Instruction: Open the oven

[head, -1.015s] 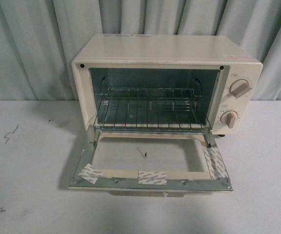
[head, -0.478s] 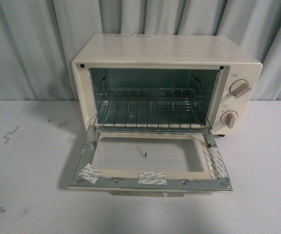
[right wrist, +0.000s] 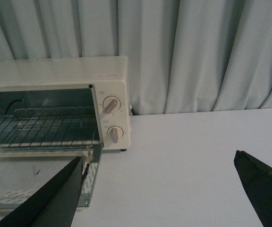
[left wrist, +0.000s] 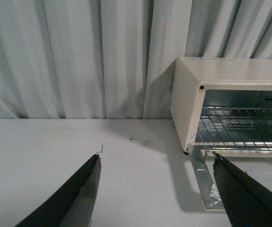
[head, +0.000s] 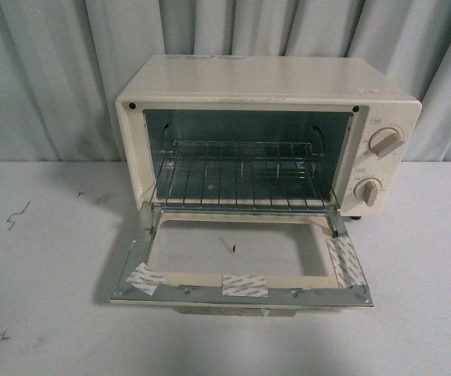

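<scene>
The cream-white oven (head: 265, 82) stands at the back middle of the table, its glass door (head: 241, 270) folded flat down toward me. Inside, the wire rack (head: 241, 176) shows; two round knobs (head: 385, 142) sit on its right face. Neither arm appears in the front view. My left gripper (left wrist: 157, 163) is open over bare table beside the oven (left wrist: 188, 90). My right gripper (right wrist: 159, 161) is open too, over the table beside the oven (right wrist: 55, 73) on its knob side. Nothing is held in either.
A grey-green curtain (head: 45, 70) hangs behind the white table (head: 37, 258). Small dark marks (head: 16, 215) dot the table at left. Strips of tape (head: 244, 285) stick to the door frame's front edge.
</scene>
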Tool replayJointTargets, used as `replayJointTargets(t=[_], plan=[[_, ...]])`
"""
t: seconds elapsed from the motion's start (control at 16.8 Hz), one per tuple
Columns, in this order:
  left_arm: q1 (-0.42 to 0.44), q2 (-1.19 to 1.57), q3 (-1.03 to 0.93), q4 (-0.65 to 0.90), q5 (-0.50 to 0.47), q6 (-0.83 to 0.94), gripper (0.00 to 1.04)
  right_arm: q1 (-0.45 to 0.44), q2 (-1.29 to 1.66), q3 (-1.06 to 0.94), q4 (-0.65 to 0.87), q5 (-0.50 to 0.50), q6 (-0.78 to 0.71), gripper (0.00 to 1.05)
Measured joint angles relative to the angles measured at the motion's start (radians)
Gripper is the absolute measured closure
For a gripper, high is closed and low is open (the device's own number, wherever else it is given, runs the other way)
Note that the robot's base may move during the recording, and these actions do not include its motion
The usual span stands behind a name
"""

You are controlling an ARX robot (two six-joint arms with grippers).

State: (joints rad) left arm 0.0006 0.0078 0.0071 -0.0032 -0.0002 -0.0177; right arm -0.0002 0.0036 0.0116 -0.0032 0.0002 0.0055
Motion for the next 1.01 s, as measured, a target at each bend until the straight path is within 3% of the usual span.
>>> replayJointTargets(t=[0.18, 0.3, 1.01], plan=[[0.000, 0.000, 0.000, 0.000, 0.000, 0.000, 0.20, 0.000, 0.000, 0.000, 0.000, 0.000, 0.000, 0.06], [0.000, 0.000, 0.000, 0.000, 0.000, 0.001, 0.05, 0.000, 0.000, 0.000, 0.000, 0.000, 0.000, 0.06], [0.000, 0.000, 0.000, 0.000, 0.000, 0.000, 0.07, 0.000, 0.000, 0.000, 0.000, 0.000, 0.000, 0.06]])
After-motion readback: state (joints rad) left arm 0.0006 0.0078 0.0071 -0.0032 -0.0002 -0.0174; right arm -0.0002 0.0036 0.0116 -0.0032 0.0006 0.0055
